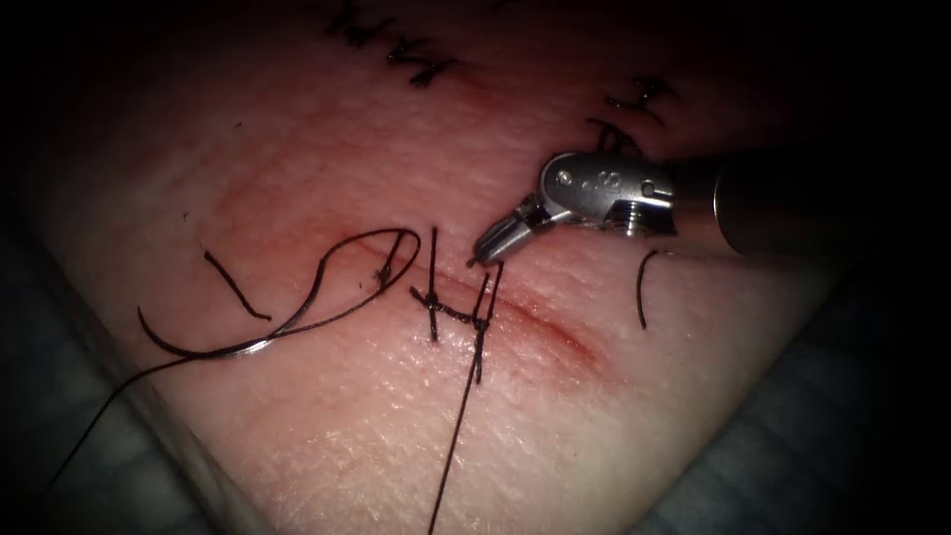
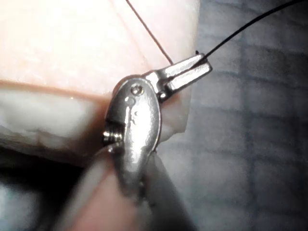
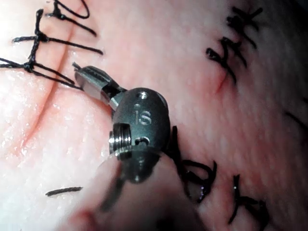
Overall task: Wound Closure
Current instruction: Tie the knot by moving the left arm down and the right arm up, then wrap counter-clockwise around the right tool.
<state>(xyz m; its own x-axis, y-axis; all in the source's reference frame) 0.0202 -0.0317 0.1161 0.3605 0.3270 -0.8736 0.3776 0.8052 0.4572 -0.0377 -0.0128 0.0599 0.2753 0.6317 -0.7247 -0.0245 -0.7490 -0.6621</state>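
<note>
The curved needle point(image 1: 213, 349) lay flat on the tissue point(image 1: 327, 436), left of the cut point(image 1: 535, 322). Dark thread point(image 1: 458, 436) ran from a knot near the cut.

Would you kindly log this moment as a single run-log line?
left tool: shut on thread | right tool: shut on thread end at knot | needle: lying free on tissue, left of cut

Dim endoscope view — dark corners, centre lit.

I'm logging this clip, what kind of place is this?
Likely a suturing practice bench: a slab of tissue on blue cloth, its cut partly stitched, with the right claw shut on thread.
</note>
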